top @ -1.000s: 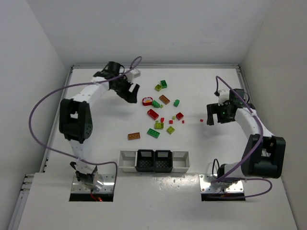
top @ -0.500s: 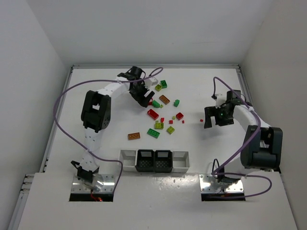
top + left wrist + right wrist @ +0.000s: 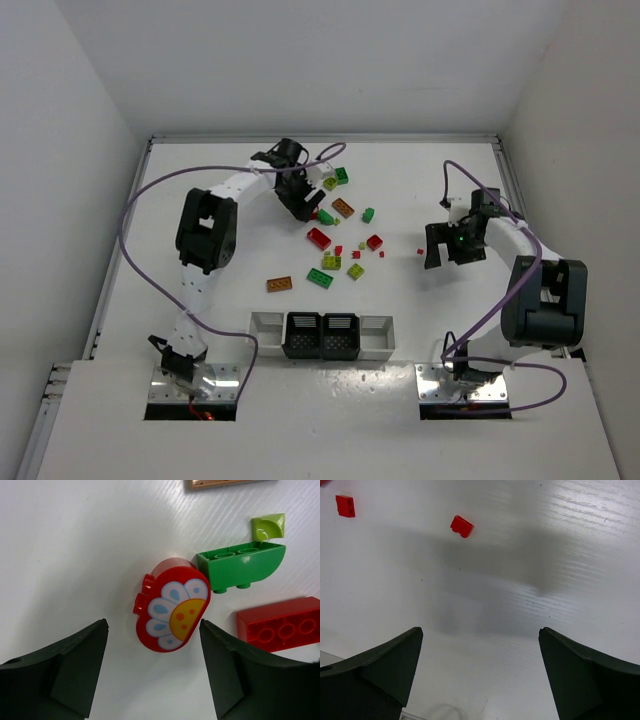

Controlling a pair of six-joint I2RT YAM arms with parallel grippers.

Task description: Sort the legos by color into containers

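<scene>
Red flower-printed lego (image 3: pixel 170 605) lies between the left fingers (image 3: pixel 65 675) — touching neither.

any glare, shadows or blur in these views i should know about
Left wrist: sharp, with soft shadow around the brick and streaky sheen at upper right, the red flower-printed brick crisp. Right wrist: a broad soft shadow lies across the white table, with streaky sheen at upper right; the small red brick is sharp. Top external: even light, faint shadows, the legos too small for detail.
</scene>
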